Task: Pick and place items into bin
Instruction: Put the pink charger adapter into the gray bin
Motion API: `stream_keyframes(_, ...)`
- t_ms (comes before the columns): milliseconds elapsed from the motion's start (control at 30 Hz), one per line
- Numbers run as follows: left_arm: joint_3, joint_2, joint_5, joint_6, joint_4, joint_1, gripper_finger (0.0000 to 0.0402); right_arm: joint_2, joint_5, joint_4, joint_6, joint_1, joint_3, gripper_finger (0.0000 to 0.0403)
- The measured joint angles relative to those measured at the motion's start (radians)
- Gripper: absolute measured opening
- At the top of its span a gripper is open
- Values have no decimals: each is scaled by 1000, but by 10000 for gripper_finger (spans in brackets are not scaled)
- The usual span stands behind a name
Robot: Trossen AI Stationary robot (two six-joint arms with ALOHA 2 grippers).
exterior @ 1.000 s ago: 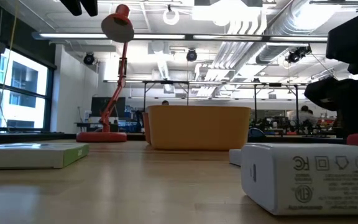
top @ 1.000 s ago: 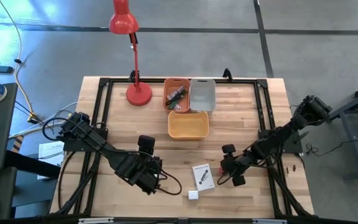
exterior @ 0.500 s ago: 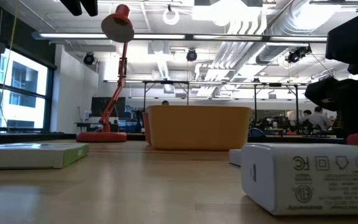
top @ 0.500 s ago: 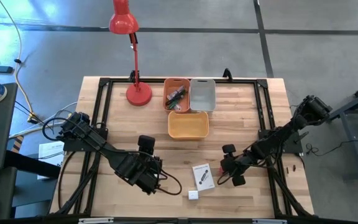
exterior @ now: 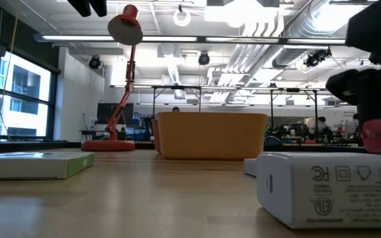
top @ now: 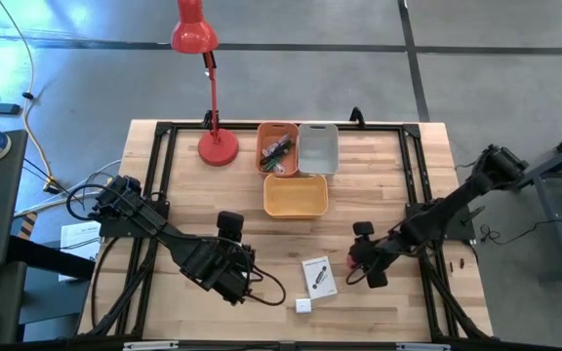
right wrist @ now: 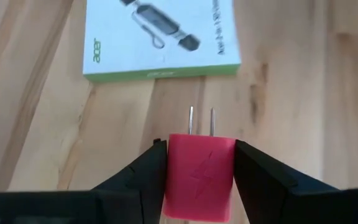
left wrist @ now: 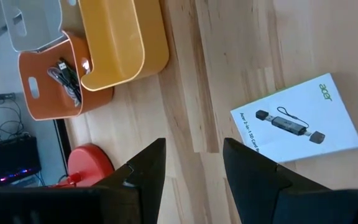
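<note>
Clearly the right gripper (right wrist: 197, 168) is clamped on the red-pink cube (right wrist: 199, 176), which is a small plug-in charger: two bare metal prongs stick out of its front face, and the dark fingers press on its two flat side faces. From the low view it looks lifted just clear of the table (top: 379, 185), though that angle is too cramped to be sure. Seen from above, the cube (top: 355, 260) hangs on the near side of the yellow bin (top: 296, 195), off toward the right arm's side, well apart from the bin.

As a judgement, it should handle as a light, rigid plastic block with smooth sides that could slip if squeezed loosely; the flat sides are the right place to hold it, and the prongs should be kept free and away from the bin's rim.

Still on the table are the white card box with green edge (top: 318, 276), near the cube and farther from the yellow bin, and the white block (top: 303, 305), farther out again. Both look stiff and light; the card box is thin and flat, so its edges are the only purchase.

The left gripper (left wrist: 191, 168) hangs with fingers apart and empty, on the near side of the yellow bin toward the left arm's side.
</note>
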Motion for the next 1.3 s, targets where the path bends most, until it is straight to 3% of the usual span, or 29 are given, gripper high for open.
stream_keyframes(333,0,0,-30,-17,1,0,150,-175,91,-61,-55,-84,0,161)
stream_keyframes(767,0,0,-42,-36,2,0,150,-342,118,-64,-308,-415,0,161)
stream_keyframes(1300,0,0,-52,-71,0,0,150,-343,-82,88,-491,-755,0,161)
